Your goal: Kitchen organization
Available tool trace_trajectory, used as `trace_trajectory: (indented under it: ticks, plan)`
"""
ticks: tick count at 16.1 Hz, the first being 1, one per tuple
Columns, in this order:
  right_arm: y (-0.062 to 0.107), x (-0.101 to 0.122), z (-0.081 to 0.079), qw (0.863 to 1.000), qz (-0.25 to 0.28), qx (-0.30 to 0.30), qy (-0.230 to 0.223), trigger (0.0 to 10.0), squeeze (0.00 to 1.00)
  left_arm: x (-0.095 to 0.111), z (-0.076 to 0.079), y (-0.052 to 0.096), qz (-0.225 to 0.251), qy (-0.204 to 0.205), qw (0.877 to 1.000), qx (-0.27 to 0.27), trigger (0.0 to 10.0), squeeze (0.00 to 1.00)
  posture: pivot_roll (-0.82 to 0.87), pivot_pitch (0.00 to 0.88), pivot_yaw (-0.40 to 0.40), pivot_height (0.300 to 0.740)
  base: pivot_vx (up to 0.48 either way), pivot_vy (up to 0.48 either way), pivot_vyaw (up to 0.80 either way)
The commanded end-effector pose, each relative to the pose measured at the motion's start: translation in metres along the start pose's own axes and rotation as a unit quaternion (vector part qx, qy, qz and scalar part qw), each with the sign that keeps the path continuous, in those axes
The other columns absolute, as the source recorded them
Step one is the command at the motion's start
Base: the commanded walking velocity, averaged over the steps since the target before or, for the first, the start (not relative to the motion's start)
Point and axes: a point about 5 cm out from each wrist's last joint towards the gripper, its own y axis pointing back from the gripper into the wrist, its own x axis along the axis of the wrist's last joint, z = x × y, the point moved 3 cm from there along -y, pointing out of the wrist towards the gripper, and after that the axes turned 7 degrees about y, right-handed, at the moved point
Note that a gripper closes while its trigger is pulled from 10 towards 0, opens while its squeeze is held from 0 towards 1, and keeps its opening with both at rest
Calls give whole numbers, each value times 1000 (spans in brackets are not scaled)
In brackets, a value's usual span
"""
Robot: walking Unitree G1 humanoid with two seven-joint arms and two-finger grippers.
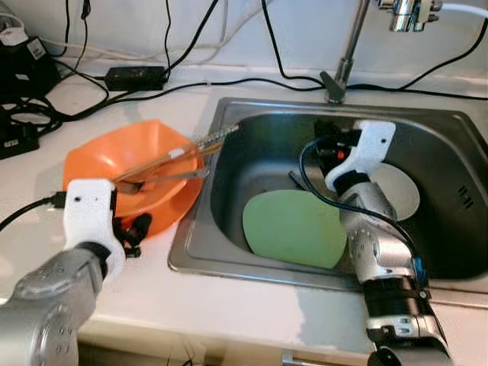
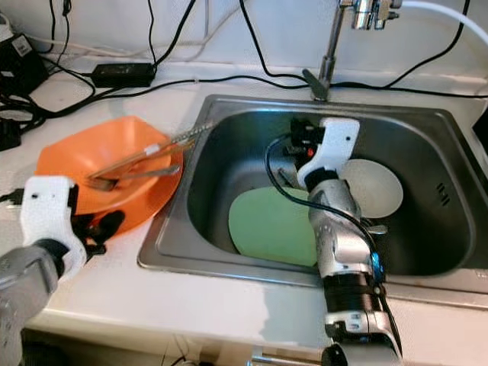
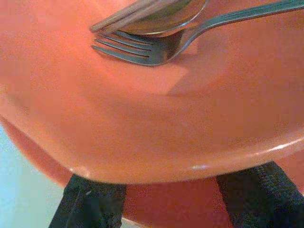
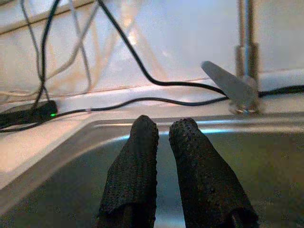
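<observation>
— Starting nearest the robot, where is the left gripper (image 3: 166, 199) relative to the sink (image 1: 229, 114)?

— Out on the white counter (image 1: 229, 297) to the sink's left. Its two black fingers (image 3: 88, 202) stand spread apart under the near rim of the orange bowl (image 1: 149, 141), one toward each side of the rim; whether they press on the bowl cannot be told.

— And what sits in the bowl?

— A fork (image 3: 142, 47) with a spoon (image 3: 161, 16) lying over its tines, plus a pair of chopsticks (image 1: 191, 149) (their far ends reach out over the sink's left edge).

— Inside the sink?

— A green plate (image 1: 293, 229) lies on the near part of the basin floor, and a white plate (image 2: 377, 187) just beyond it to the right. The right gripper (image 4: 164, 137) is held above the basin, its fingers nearly closed with only a thin gap between them, holding nothing.

— Beyond the sink?

— The tap (image 1: 343, 69) rises from the back rim, and black cables (image 1: 252, 80) run along the counter behind it to a power adapter (image 1: 136, 76) at the far left.
</observation>
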Motion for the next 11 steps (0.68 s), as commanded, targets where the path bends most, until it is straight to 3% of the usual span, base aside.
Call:
trace_trajectory:
  ticks: [1,7,11]
  plan:
    - [-1,0,-1,1000,3,4,-5,10000,0,-26,-15,2,-65,7,997,45,10000,0,261,138,11,740,0,0,0]
    - [-4,-2,-4,1000,2,15,-5,10000,0,-39,-23,24,-66,-13,996,56,10000,0,280,141,7,740,0,0,0]
    - [-4,-3,-4,1000,3,15,-7,10000,0,-38,-19,25,-58,-12,997,52,10000,0,283,132,10,740,0,0,0]
